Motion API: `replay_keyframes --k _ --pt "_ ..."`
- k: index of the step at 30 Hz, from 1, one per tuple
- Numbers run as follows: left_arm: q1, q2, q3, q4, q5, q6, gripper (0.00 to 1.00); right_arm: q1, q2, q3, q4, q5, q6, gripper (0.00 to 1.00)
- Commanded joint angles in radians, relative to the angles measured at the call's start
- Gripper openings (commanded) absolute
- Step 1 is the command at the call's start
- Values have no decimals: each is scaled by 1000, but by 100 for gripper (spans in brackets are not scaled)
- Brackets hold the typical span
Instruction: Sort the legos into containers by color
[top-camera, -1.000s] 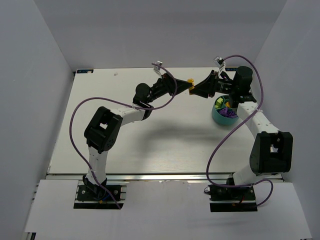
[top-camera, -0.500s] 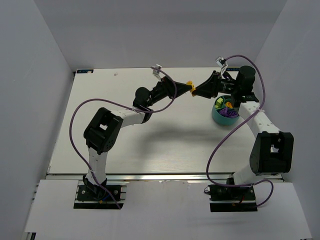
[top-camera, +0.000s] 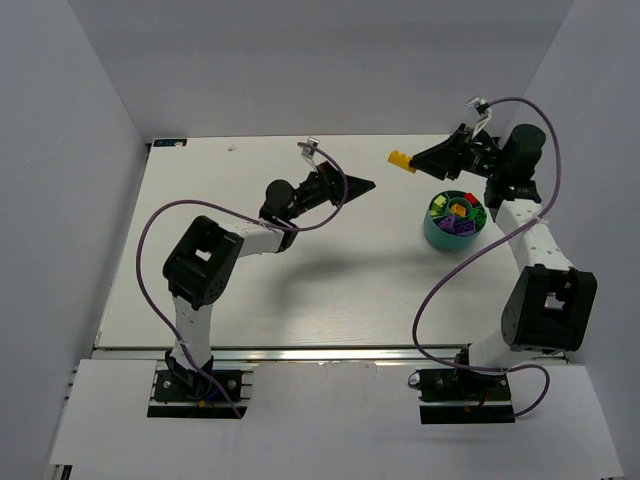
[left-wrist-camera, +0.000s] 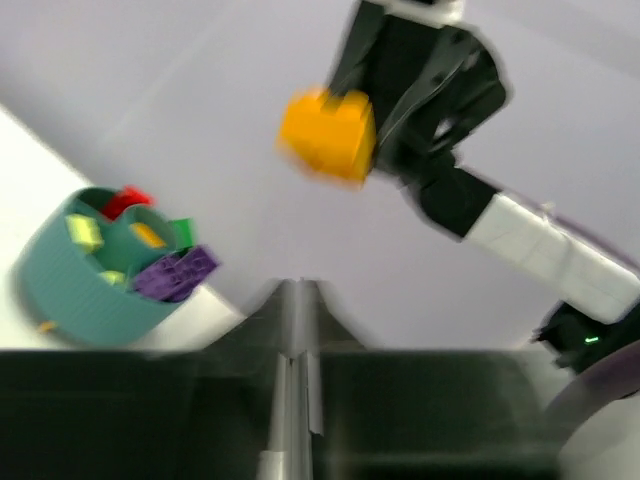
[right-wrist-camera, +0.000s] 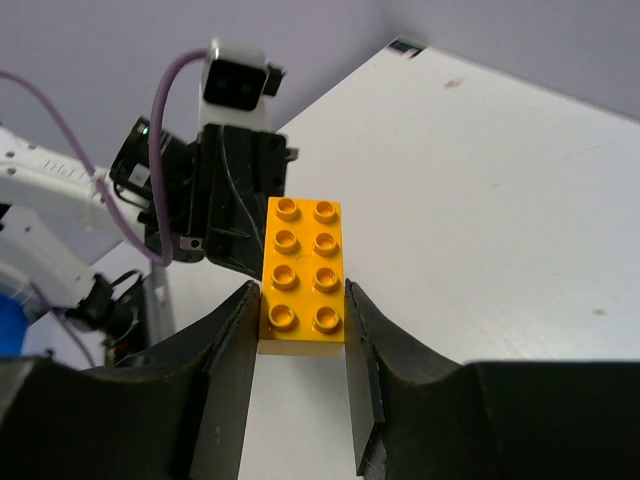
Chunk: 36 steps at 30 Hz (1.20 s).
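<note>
An orange-yellow brick with eight studs hangs in the air above the far side of the table, and my right gripper is shut on its long sides. The right wrist view shows the same brick pinched between both fingers. My left gripper sits a little left of and below it, shut and empty, its fingers meeting in the left wrist view. The teal bowl stands to the right, under the right arm, holding purple, red, green and yellow legos. It also shows in the left wrist view.
Grey walls enclose the white table on three sides. Purple cables loop from both arms over the table. The left arm's wrist camera shows in the right wrist view beyond the brick.
Both grippers met at the brick a second ago. The left one let go, shut and drew back left. The right one carried the brick up and to the right.
</note>
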Motion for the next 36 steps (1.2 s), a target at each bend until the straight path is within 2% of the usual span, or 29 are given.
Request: replay_keyframes --k 1,7,9,12,13,14,15,16,17,18,19,21,22,26,36 --pt "23 -50 -17 -2 16 13 0 -37 -51 61 88 41 23 18" --pt "23 -49 -14 6 16 10 0 -38 -54 50 91 38 23 17" --pt "24 -53 -17 -7 21 17 0 -43 -57 61 34 33 -26 17" --pt "32 -90 -31 -87 19 74 0 -69 -53 175 -377 87 -377 15" --pt "35 -104 -37 -118 13 117 0 -83 -44 265 -513 145 -489 13" --pt "41 -139 -51 -198 7 140 3 -86 -12 322 -789 179 -734 13" --pt "58 -159 -56 -244 -2 161 7 -92 7 379 -914 213 -842 12" --pt "66 -179 -62 -298 -19 224 11 -107 24 471 -1015 272 -928 12" --pt "79 -232 -68 -427 -33 270 25 -112 51 510 -1107 308 -1080 11" --pt "86 -262 -68 -506 -52 318 33 -115 59 540 -1245 350 -1143 11" --pt "90 -291 -66 -587 -80 420 42 -121 64 561 -1292 436 -1190 10" --pt "101 -367 -60 -769 -154 514 57 -120 73 600 -1367 516 -1313 10" --pt "107 -389 -59 -821 -178 574 61 -121 76 613 -1427 580 -1345 10" --pt "162 -476 -74 -960 -235 625 73 -121 117 671 -1542 699 -1448 8" --pt "216 -586 -180 -962 -244 631 74 -84 229 716 -1636 855 -1550 5"
